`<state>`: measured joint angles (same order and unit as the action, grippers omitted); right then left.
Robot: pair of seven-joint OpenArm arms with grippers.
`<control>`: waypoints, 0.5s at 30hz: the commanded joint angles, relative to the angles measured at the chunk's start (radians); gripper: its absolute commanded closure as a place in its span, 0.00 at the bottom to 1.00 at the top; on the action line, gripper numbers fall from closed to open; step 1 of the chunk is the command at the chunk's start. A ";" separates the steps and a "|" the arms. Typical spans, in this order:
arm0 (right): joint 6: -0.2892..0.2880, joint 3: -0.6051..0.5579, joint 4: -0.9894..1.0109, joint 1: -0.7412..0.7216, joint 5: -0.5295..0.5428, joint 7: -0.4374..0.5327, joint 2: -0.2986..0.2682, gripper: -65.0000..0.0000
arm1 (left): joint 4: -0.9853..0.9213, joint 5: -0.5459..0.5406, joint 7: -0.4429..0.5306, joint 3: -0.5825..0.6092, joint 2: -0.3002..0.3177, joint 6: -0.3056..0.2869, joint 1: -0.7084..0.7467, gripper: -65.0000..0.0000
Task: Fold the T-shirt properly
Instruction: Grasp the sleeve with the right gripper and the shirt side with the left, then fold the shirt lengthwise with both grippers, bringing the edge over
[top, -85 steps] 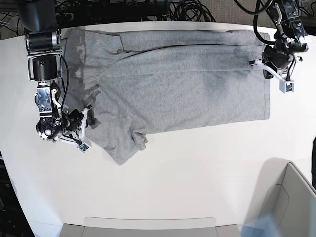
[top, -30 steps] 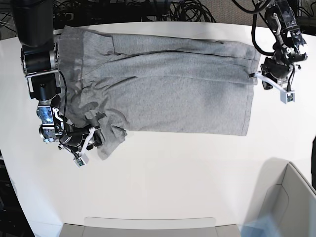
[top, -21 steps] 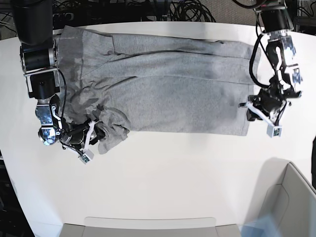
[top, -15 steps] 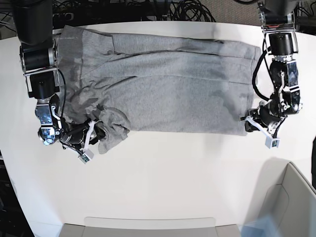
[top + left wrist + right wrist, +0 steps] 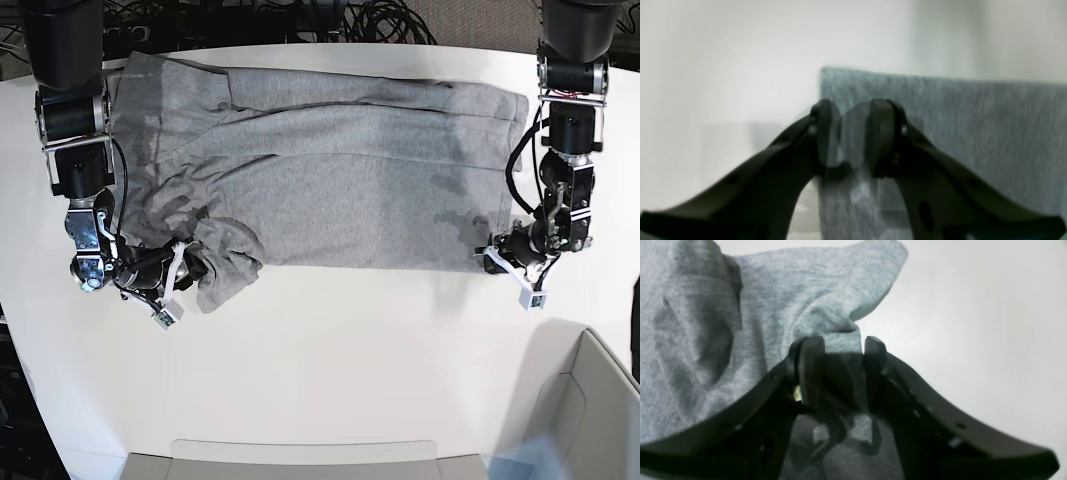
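Grey heathered cotton T-shirt (image 5: 330,170) lies flat along the white worktop's (image 5: 340,360) far side; right tool (image 5: 840,373) sits open at the bunched sleeve, left tool (image 5: 855,133) straddles the near hem corner, jaws parted, likely so both ends lift together for 1 fold

We see the T-shirt (image 5: 330,170) spread across the far half of the surface (image 5: 340,360), from nine to three o'clock; the right gripper (image 5: 190,268) sits at its bunched eight o'clock corner, the left gripper (image 5: 492,256) at its four o'clock corner, and a bin (image 5: 585,405) at five o'clock
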<state>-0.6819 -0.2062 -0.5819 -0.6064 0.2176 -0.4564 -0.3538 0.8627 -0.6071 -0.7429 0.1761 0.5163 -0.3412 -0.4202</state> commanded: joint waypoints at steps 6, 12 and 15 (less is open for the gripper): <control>-0.008 -0.003 0.001 -0.011 -0.042 -0.058 -0.009 0.68 | -0.006 0.003 0.004 -0.002 0.040 0.003 0.010 0.68; -0.008 -0.006 0.001 -0.014 -0.043 -0.058 0.006 0.68 | 0.119 0.002 -0.030 0.024 0.035 -0.058 0.085 0.69; -0.006 -0.006 0.000 -0.016 -0.043 -0.058 0.009 0.68 | 0.125 0.002 -0.025 0.018 0.034 -0.060 0.103 0.69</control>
<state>-0.6815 -0.2073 -0.5823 -0.6125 0.2031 -0.4709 -0.3405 0.9867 -0.6071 -0.7345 0.1955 0.5404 -0.3981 -0.3111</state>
